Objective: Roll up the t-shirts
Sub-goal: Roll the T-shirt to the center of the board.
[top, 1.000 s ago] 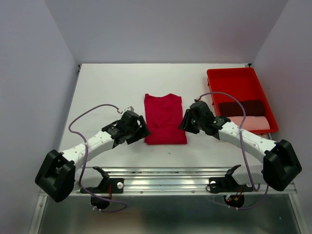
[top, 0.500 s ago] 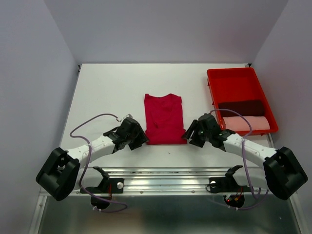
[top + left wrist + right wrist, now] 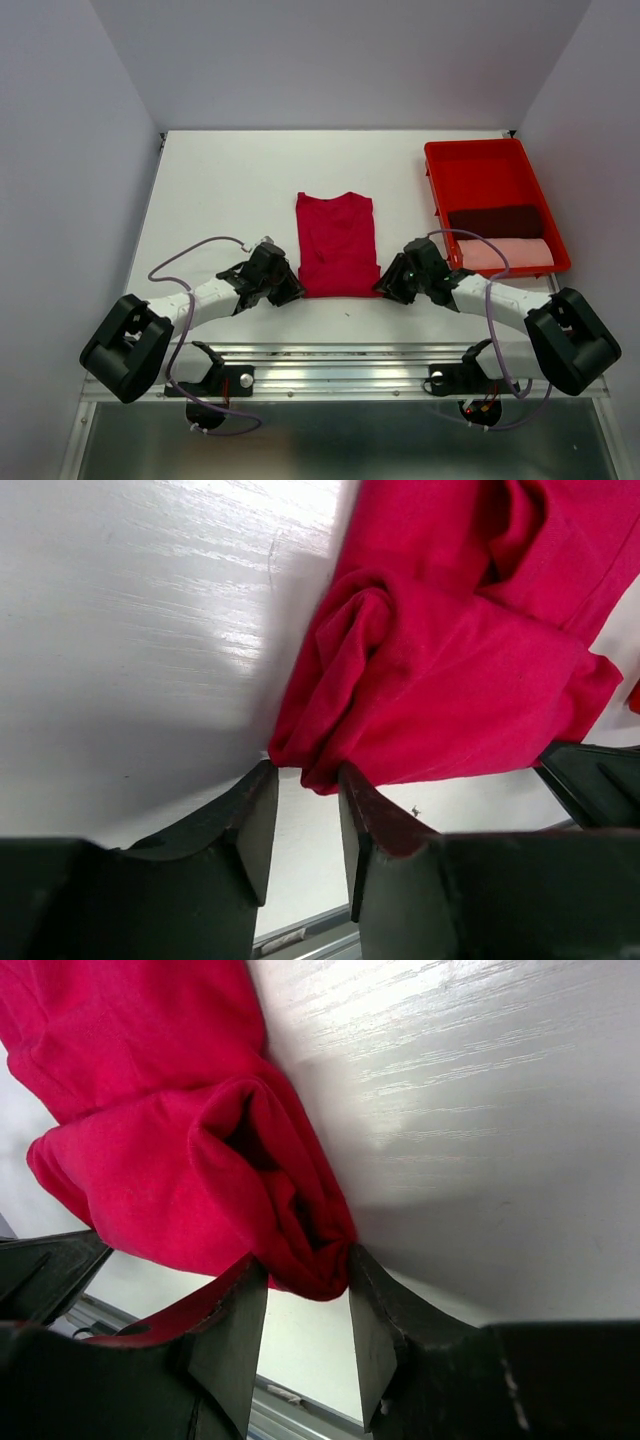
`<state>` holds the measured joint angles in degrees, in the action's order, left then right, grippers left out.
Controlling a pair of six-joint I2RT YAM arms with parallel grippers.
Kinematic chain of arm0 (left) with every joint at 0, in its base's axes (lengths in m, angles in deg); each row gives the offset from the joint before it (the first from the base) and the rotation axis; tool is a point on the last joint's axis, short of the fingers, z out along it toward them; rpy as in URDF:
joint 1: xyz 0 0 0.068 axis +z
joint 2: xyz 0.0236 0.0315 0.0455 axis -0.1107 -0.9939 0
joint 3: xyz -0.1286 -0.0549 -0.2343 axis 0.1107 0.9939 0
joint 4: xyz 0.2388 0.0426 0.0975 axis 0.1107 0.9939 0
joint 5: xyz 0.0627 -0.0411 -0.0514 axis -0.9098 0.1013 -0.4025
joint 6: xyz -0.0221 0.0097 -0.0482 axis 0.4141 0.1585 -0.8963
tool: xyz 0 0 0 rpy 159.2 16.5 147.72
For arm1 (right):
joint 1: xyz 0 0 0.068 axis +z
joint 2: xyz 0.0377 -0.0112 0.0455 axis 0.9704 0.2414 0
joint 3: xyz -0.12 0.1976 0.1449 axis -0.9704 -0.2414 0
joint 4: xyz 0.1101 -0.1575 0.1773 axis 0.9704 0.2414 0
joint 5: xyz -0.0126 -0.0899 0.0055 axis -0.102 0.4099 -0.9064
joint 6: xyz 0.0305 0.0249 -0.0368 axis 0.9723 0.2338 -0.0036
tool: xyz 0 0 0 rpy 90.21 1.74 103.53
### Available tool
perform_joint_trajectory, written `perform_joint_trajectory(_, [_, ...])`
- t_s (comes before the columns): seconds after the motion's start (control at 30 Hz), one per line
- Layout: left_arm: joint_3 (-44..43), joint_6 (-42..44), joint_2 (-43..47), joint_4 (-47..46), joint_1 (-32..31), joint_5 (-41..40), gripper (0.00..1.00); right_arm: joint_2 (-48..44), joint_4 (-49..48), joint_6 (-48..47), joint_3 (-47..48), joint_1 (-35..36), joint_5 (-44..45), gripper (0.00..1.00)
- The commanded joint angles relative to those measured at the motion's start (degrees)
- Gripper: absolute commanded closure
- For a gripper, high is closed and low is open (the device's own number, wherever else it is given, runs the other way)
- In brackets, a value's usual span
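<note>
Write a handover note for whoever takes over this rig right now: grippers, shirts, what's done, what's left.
Left gripper: jaws narrow around the near-left hem corner of the crimson t-shirt; a firm pinch cannot be confirmed.
Right gripper: the same at the near-right hem corner.
Crimson t-shirt: flat mid-table, folded to a narrow strip, collar far, not yet rolled.
Maroon t-shirt and pink t-shirt: compact bundles in the red tray, apparently done.
Left to do: roll the crimson one from the hem toward the collar.

Red shirt [image 3: 337, 243]: folded narrow, flat mid-table, near hem bunched.
Maroon shirt [image 3: 495, 220]: rolled, by right edge.
Pink shirt [image 3: 508, 252]: rolled, just nearer.
</note>
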<state>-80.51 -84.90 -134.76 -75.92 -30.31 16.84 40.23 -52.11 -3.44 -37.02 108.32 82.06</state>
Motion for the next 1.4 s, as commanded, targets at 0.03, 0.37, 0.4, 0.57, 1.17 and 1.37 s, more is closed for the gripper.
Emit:
perform_joint_trajectory(0.03, [0.2,-0.1,0.2,-1.5,-0.2,0.3,0.69,-0.6,-2.7,0.2,-0.3,-0.2,-0.4,0.57])
perform_joint_trajectory(0.37, [-0.4,0.2,0.2,-1.0,-0.2,0.5,1.00,-3.6,0.4,-0.3,-1.0,-0.2,0.7,0.53])
perform_joint_trajectory(0.4, [-0.4,0.2,0.2,-1.0,-0.2,0.6,1.00,-3.6,0.4,-0.2,-0.9,-0.2,0.5,0.55])
perform_joint_trajectory(0.57, [-1.0,0.5,0.2,-0.3,-0.2,0.6,1.00,-2.7,-0.6,-0.3,-0.9,-0.2,-0.6,0.70])
perform_joint_trajectory(1.17, [-2.2,1.0,0.5,2.2,-0.2,0.9,1.00,-1.0,-1.5,-0.3,-1.0,-0.2,-1.3,0.97])
perform_joint_trajectory(1.37, [-2.6,1.5,1.9,3.8,-0.2,1.1,1.00,-1.4,1.3,-1.6,0.3,-0.2,-1.1,0.79])
